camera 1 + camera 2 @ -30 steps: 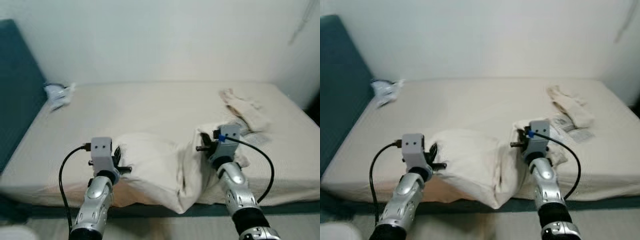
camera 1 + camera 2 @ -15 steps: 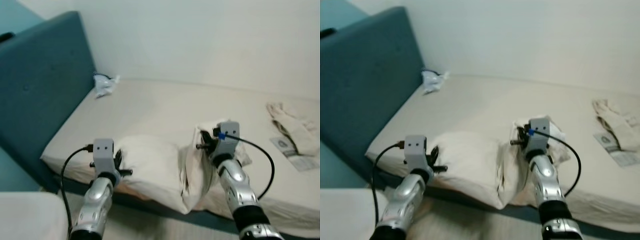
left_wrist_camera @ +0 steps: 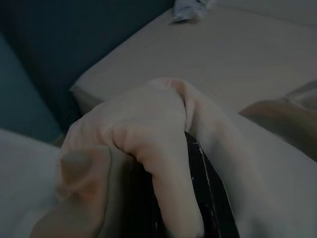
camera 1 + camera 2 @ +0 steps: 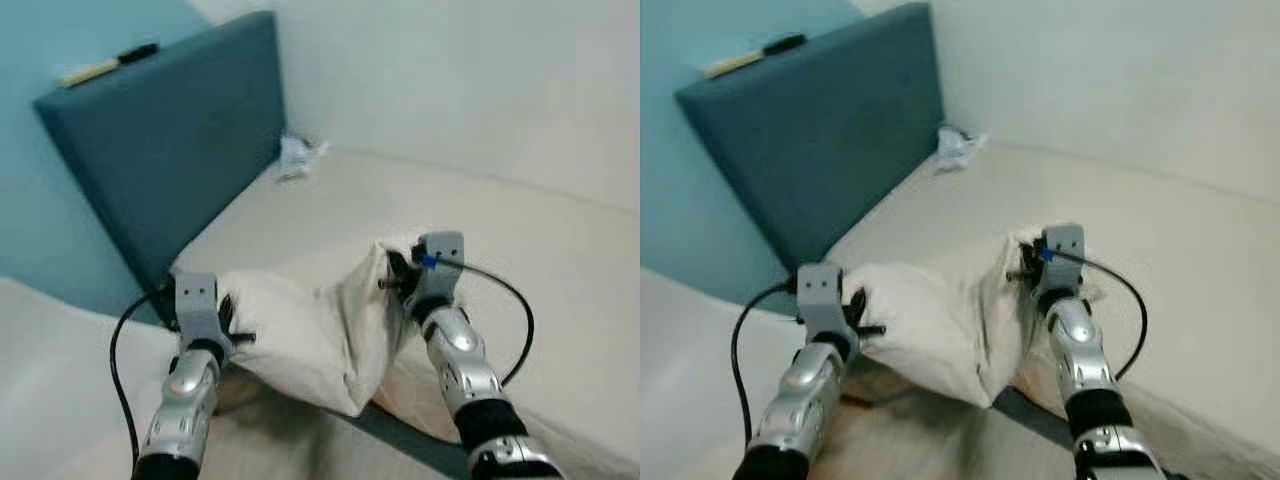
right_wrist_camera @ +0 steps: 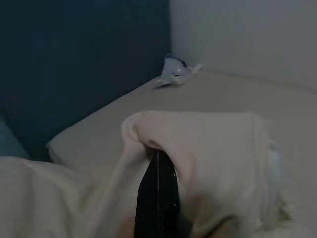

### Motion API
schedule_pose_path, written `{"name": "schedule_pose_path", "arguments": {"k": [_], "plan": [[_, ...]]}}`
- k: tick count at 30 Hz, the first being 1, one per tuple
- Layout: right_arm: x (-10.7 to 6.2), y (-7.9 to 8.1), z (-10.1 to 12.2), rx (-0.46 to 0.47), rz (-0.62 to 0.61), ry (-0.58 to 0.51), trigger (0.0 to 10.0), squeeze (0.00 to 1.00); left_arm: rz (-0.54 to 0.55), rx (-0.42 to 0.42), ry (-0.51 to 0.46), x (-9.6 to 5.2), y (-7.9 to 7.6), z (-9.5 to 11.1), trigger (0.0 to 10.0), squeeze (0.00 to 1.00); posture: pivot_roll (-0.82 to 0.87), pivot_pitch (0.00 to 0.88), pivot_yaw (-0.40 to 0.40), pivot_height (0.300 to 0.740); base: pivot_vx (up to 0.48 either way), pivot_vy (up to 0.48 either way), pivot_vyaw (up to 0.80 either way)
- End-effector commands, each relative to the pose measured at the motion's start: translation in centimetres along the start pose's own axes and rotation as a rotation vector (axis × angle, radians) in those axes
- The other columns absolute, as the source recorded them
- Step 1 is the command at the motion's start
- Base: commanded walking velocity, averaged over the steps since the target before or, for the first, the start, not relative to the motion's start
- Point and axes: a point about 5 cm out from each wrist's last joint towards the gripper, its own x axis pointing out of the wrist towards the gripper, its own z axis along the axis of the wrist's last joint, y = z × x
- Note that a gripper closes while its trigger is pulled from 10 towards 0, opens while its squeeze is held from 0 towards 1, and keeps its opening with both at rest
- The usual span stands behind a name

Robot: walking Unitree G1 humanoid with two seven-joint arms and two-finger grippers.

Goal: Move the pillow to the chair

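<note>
A cream pillow (image 4: 310,330) hangs between my two grippers, lifted off the bed's front edge and sagging in the middle. My left gripper (image 4: 228,322) is shut on the pillow's left end; in the left wrist view the cloth (image 3: 163,148) bunches over its black fingers (image 3: 208,188). At the pillow's right end my right gripper (image 4: 395,275) is shut on the cloth (image 5: 198,144), which folds over its fingers (image 5: 158,198) in the right wrist view.
The beige bed (image 4: 520,270) runs off to the right. A tall teal headboard (image 4: 170,150) stands at its left end, with a thin object (image 4: 105,65) on top. A crumpled white cloth (image 4: 300,155) lies in the bed's far corner. A white surface (image 4: 50,400) sits at lower left.
The camera has swung left, so the headboard now shows in the middle left. Both grippers kept hold of the pillow, which has lifted off the bed's edge.
</note>
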Motion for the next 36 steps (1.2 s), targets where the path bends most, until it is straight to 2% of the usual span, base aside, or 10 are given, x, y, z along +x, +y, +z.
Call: {"name": "schedule_pose_path", "arguments": {"k": [1,5,19,27,33,36], "plan": [[0.5,1.3,0.8,-0.006,0.051,-0.041,10.0,0.0,-0.014,0.032,-0.018,0.2,-0.2,0.6,10.0,0.0,0.02,0.028,0.007,0.74,0.0,0.0,0.8],[0.4,1.6,0.8,-0.007,0.061,-0.045,10.0,0.0,-0.029,0.03,-0.022,0.1,-0.4,0.6,10.0,0.0,0.02,0.021,0.008,0.74,0.0,0.0,0.8],[1.8,2.8,3.3,0.028,0.083,-0.149,10.0,0.0,0.001,0.017,-0.033,0.5,-0.4,1.3,10.0,0.0,0.02,0.008,0.011,0.74,0.0,0.0,0.8],[2.0,3.0,3.5,0.042,0.091,-0.156,10.0,0.0,0.032,-0.025,-0.018,0.7,-0.2,1.3,10.0,0.0,0.02,0.011,0.005,0.74,0.0,0.0,0.8],[2.1,3.0,3.3,0.048,0.096,-0.139,10.0,0.0,0.045,-0.022,0.005,0.8,0.1,1.1,10.0,0.0,0.02,0.01,0.001,0.74,0.0,0.0,0.8],[2.2,3.0,3.1,0.035,0.115,-0.121,10.0,0.0,0.078,-0.025,0.015,0.9,0.1,0.9,10.0,0.0,0.01,0.009,-0.034,0.74,0.0,0.0,0.8]]}}
